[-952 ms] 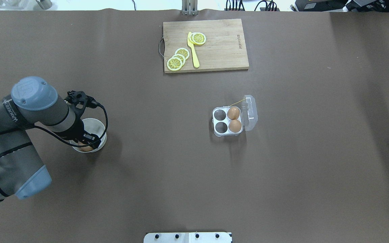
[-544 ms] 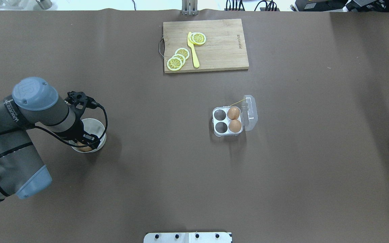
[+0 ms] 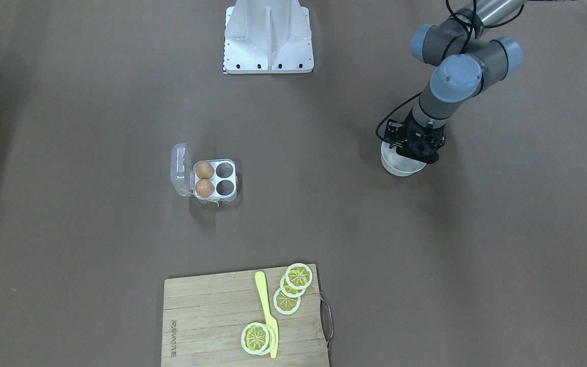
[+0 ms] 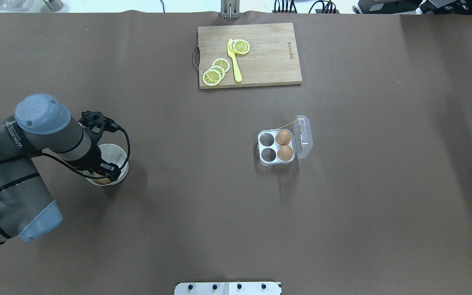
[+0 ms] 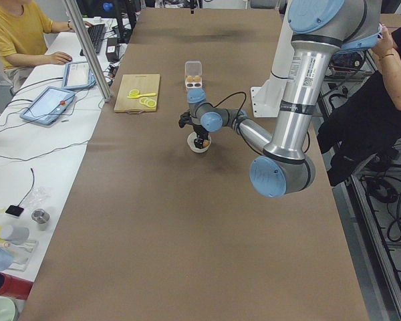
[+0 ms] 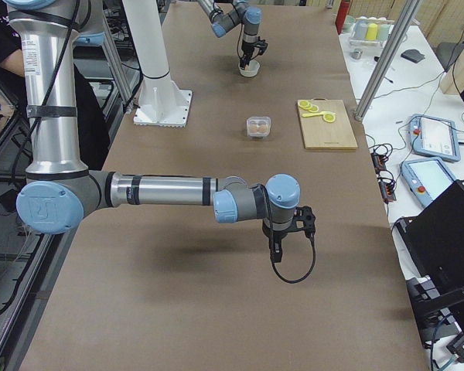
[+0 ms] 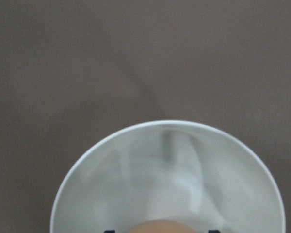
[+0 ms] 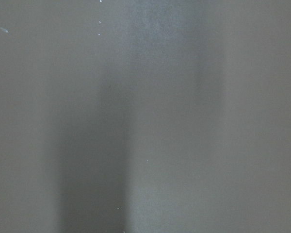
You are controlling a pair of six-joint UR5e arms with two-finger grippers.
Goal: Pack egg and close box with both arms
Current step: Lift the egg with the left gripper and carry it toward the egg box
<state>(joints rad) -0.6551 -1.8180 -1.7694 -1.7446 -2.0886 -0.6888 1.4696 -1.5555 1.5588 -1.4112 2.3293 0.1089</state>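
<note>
Brown paper covers the whole bench, and I go from the big things to the small ones. My left arm bends in over the bench's left part, while the right arm lies stretched out far from everything; its tool I see only from the side, so I cannot tell if it is apart or together. At the far edge lies a wooden cutting board with lemon slices, not part of my job. Near the middle stands the box, its clear lid thrown open, two eggs in the cells on the lid side and the two other cells free. The white bowl is well apart from it, and the left tool is down inside. The egg lies at the bowl's bottom between the fingers, which have closed on the shell from each side. I judge the step to be the pick. Next I must lift straight up, then carry it to a free cell.
</note>
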